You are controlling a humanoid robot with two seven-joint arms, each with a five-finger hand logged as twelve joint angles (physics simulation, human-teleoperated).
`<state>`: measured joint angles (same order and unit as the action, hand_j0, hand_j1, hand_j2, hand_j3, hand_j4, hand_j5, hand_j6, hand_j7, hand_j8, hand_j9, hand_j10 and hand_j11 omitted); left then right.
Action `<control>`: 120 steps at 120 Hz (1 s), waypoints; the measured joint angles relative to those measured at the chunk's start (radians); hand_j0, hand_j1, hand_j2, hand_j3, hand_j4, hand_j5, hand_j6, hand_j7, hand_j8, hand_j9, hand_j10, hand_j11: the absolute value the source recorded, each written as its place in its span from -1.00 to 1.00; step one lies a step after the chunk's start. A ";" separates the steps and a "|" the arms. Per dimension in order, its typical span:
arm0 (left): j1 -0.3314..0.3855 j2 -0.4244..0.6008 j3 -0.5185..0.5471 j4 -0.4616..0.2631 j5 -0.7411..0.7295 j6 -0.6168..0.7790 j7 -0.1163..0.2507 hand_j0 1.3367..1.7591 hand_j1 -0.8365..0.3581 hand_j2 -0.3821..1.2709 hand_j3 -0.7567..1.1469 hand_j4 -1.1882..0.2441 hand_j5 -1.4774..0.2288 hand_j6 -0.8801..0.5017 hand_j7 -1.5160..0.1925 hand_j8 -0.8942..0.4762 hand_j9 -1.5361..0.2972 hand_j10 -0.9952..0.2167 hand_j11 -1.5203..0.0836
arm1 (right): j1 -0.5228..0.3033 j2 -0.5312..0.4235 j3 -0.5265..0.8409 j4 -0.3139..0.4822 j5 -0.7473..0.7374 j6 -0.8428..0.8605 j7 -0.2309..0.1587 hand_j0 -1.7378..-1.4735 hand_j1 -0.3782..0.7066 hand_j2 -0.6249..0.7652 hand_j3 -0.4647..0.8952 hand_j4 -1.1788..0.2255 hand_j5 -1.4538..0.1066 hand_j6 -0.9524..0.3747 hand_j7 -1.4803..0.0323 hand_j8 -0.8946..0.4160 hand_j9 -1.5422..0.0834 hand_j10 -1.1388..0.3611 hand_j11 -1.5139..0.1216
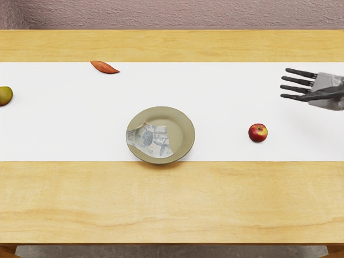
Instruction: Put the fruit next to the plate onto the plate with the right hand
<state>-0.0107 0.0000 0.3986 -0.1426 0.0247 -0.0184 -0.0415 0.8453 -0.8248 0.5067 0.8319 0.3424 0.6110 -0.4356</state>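
A small red apple [258,133] lies on the white runner, to the right of the plate. The olive-green plate [177,123] sits mid-table with a patterned patch on its left half. My right hand [298,85] comes in from the right edge, up and to the right of the apple and well apart from it. Its dark fingers [294,79] are spread and point left, holding nothing. No left arm shows.
An orange-red sweet potato [105,67] lies at the runner's far edge, upper left. A green-yellow fruit [5,95] sits at the left edge of the picture. The white runner [226,91] crosses the wooden table [172,199].
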 joint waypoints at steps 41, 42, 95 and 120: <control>0.000 0.000 0.000 0.000 0.000 0.000 0.000 0.52 0.52 -0.48 -0.21 0.33 0.38 -0.06 0.42 -0.04 0.34 0.26 0.52 | -0.013 -0.012 0.011 -0.004 -0.004 0.000 0.087 -0.40 -0.87 -0.11 -0.32 0.64 0.81 0.39 0.90 0.32 0.84 0.48 0.80; 0.000 0.000 0.000 0.000 0.000 0.000 0.000 0.52 0.52 -0.48 -0.21 0.33 0.38 -0.06 0.42 -0.04 0.34 0.26 0.52 | -0.014 -0.013 0.012 -0.004 -0.004 0.000 0.090 -0.40 -0.87 -0.11 -0.32 0.64 0.81 0.39 0.90 0.32 0.84 0.48 0.80; 0.000 0.000 0.000 0.000 0.000 0.000 0.000 0.52 0.52 -0.48 -0.21 0.33 0.38 -0.06 0.42 -0.04 0.34 0.26 0.52 | -0.020 -0.081 0.224 0.313 -0.743 0.000 0.115 -0.40 -0.79 -0.12 -0.32 0.58 0.74 0.33 0.83 0.26 0.78 0.42 0.74; 0.000 0.000 0.000 0.000 0.000 0.000 0.000 0.52 0.52 -0.48 -0.21 0.33 0.38 -0.06 0.42 -0.04 0.34 0.26 0.52 | -0.067 -0.115 0.216 0.604 -1.081 -0.174 0.113 -0.40 -0.80 -0.12 -0.32 0.58 0.75 0.33 0.84 0.26 0.79 0.43 0.74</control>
<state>-0.0107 0.0000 0.3985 -0.1426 0.0246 -0.0184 -0.0415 0.7783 -0.9395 0.7231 1.4356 -0.7388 0.4370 -0.3227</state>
